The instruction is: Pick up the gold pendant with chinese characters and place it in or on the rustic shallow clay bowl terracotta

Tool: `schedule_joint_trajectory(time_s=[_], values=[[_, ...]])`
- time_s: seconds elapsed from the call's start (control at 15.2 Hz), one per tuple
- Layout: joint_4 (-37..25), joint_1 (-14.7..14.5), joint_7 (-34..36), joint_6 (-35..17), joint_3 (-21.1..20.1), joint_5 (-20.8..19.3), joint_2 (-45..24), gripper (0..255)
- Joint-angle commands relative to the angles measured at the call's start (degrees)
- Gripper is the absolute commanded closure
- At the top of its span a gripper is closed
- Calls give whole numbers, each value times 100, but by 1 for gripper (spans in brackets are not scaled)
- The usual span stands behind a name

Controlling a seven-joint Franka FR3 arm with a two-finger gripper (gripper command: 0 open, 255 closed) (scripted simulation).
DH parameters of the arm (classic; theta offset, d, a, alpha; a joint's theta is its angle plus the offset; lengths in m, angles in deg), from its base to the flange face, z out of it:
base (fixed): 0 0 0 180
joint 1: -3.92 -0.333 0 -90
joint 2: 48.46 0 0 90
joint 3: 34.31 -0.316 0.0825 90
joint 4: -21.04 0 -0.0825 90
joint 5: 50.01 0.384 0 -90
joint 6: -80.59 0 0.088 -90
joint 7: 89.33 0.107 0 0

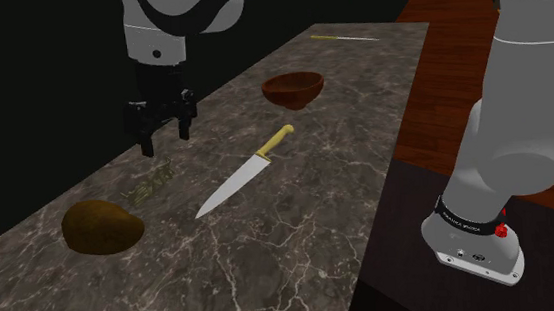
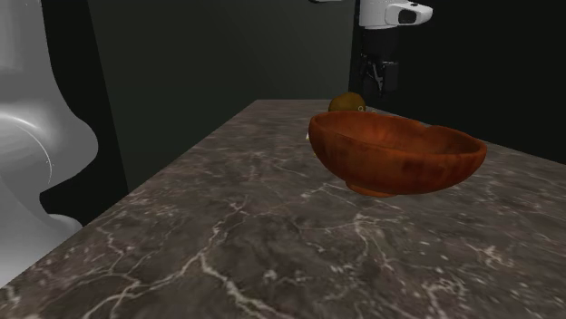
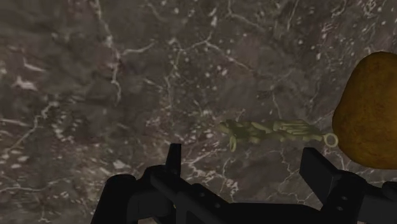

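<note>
Your arm points straight down, gripper (image 1: 165, 140) above counter (image 1: 299, 208), fingers wide apart, holding nothing. Shoulder view: pendant (image 1: 152, 185) lies flat at gripper's 6 o'clock, bowl (image 1: 293, 88) well apart at 2 o'clock.

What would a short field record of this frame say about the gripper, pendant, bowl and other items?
gripper: open, empty, hovering over the pendant, not touching it
pendant: greenish-gold, lying flat on the dark marble counter beside a brown rounded lump
bowl: reddish-brown, upright, farther along the counter, nothing visible inside
other items: knife with yellow handle, lying between pendant and bowl
</note>
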Motion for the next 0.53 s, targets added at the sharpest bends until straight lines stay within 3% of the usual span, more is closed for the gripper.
schedule_joint_trajectory(time_s=[0.0, 0.46], values=[[68, -23, 13, -136, -9, -23, -66, 0], [128, -41, 23, -242, -15, -40, -111, 0]])
